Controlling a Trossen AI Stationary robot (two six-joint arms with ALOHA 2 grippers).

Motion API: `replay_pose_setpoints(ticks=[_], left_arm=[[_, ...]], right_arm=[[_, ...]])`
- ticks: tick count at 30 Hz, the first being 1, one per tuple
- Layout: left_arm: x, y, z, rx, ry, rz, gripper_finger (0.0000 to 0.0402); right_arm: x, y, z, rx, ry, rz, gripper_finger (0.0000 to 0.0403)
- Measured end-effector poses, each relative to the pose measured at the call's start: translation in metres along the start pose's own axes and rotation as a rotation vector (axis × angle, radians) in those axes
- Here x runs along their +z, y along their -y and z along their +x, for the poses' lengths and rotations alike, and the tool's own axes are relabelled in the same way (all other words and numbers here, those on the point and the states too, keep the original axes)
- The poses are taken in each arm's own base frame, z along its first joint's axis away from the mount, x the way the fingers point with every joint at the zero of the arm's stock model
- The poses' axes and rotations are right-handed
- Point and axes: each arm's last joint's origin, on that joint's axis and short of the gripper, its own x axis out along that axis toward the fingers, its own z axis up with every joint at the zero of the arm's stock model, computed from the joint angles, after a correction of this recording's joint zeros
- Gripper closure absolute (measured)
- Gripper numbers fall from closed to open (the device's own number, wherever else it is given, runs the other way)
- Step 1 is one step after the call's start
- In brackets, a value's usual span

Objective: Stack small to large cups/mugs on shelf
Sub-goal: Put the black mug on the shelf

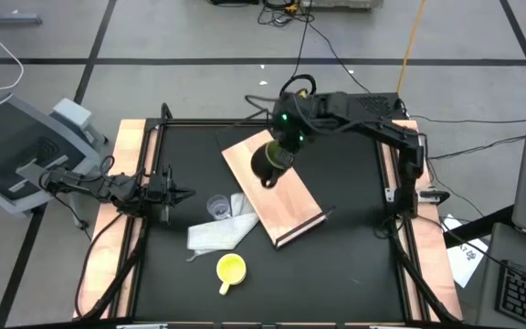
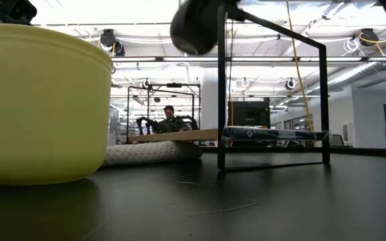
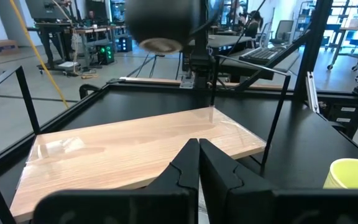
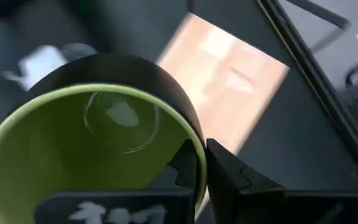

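The black mug [image 1: 268, 164], green inside [image 4: 86, 155], hangs over the light-wood shelf [image 1: 277, 192], with my right gripper [image 4: 202, 152] shut on it. It also shows high in the low view [image 2: 196, 27] and the left wrist view [image 3: 163, 22]. The yellow mug [image 1: 231, 268] stands on its base near the table's front. The clear cup [image 1: 218, 207] stands upright beside the white cloth [image 1: 219, 233], left of the shelf. My left gripper [image 1: 179, 194] waits shut at the table's left, pointing level toward the shelf [image 3: 135, 155]. My right gripper holds the dark mug by its rim [image 4: 199, 144], with one finger [image 4: 182, 167] inside the mug and the other [image 4: 225, 171] outside its wall. The fingers slant down from the table's right and far side. The mug hangs tilted, lifted clear above the shelf.
A black frame of thin bars [image 2: 273, 100] runs around the black tabletop [image 1: 354, 265]. The shelf lies slantwise in the table's middle, its dark edge strip [image 1: 301, 230] toward the near right. The black surface shows bare right of the shelf and along the front right.
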Motion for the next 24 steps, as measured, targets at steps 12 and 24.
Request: replay_pose_setpoints(ticks=[12,24], left_arm=[[0.000,0.000,0.000,0.000,0.000,0.000,0.0392],[0.000,0.000,0.000,0.000,0.000,0.000,0.0392]], right_arm=[[0.018,0.057,0.053,-0.094,-0.105,0.152,0.0397],[0.029,0.062,0.069,-0.062,-0.050,0.267,0.0396]])
